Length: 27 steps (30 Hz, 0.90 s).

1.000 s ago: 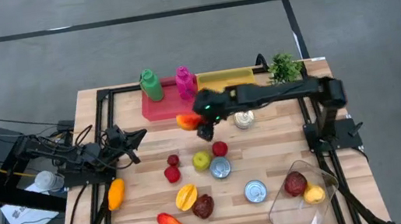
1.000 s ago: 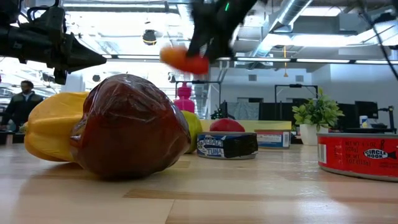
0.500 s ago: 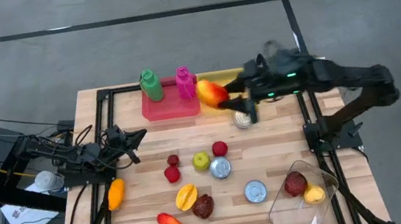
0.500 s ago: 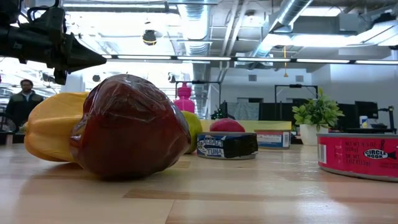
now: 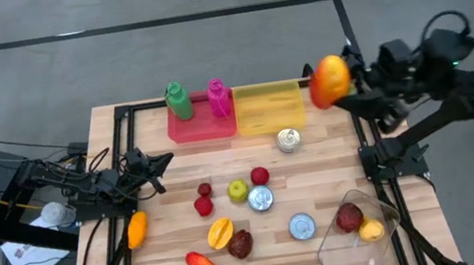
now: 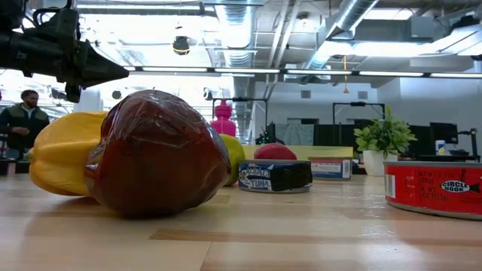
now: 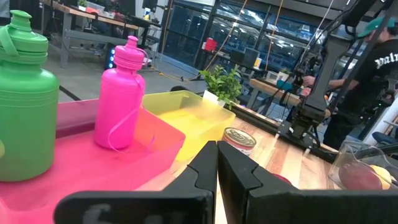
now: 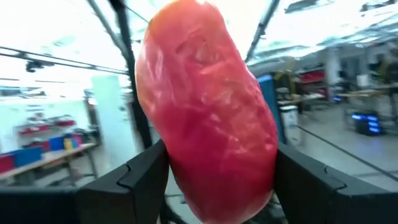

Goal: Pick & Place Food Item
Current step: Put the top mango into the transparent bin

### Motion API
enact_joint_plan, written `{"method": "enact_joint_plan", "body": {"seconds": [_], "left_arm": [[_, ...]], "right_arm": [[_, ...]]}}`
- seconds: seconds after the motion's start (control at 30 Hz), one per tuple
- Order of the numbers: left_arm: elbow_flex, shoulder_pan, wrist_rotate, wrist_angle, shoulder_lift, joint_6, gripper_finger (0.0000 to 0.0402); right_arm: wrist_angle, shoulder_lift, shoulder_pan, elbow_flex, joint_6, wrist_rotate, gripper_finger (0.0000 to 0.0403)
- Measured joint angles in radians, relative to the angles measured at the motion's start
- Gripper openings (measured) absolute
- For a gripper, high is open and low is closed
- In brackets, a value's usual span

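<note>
A red-orange, mango-like fruit (image 5: 329, 80) hangs high above the table's far right corner, with my right gripper (image 5: 349, 91) shut on it. In the right wrist view the fruit (image 8: 208, 112) fills the middle between the two dark fingers. My left gripper (image 5: 165, 159) is shut and holds nothing. It stays level above the table's left side and points toward the pink tray (image 5: 199, 124) and the yellow tray (image 5: 268, 109). The low view shows only my left gripper (image 6: 113, 73). My right gripper pinches the fruit between its two fingers (image 8: 146, 171), which lie on the two flanks of the fruit's near half (image 8: 186, 180). The fingers come about level from the table's right side. The fruit stands out past the fingertips, lifted clear of the table.
A green bottle (image 5: 179, 101) and a pink bottle (image 5: 218, 98) stand on the pink tray. Cans (image 5: 288, 140), (image 5: 260, 199), (image 5: 301, 226) and several loose fruits (image 5: 221, 233) lie mid-table. A clear container (image 5: 357, 227) with two fruits sits at the near right.
My right gripper has risen and swung from the table's middle toward its far right corner, tipping from pointing down to about level. The fruit has gone with it, lifted high, and both have left the low view.
</note>
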Motion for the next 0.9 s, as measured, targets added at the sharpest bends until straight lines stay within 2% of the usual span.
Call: {"method": "enact_joint_plan", "body": {"seconds": [0.13, 0.37, 0.73, 0.9], "left_arm": [[0.000, 0.000, 0.000, 0.000, 0.000, 0.000, 0.0001], [0.000, 0.000, 0.000, 0.000, 0.000, 0.000, 0.0001], [0.000, 0.000, 0.000, 0.000, 0.000, 0.000, 0.0001], [0.000, 0.000, 0.000, 0.000, 0.000, 0.000, 0.0001]], "right_arm": [[0.045, -0.029, 0.072, 0.000, -0.025, -0.023, 0.0246], [0.095, -0.057, 0.183, 0.000, -0.218, -0.022, 0.0246], [0.220, -0.055, 0.212, 0.000, -0.390, -0.019, 0.0246], [0.246, -0.055, 0.199, 0.000, -0.401, -0.019, 0.0246]]}}
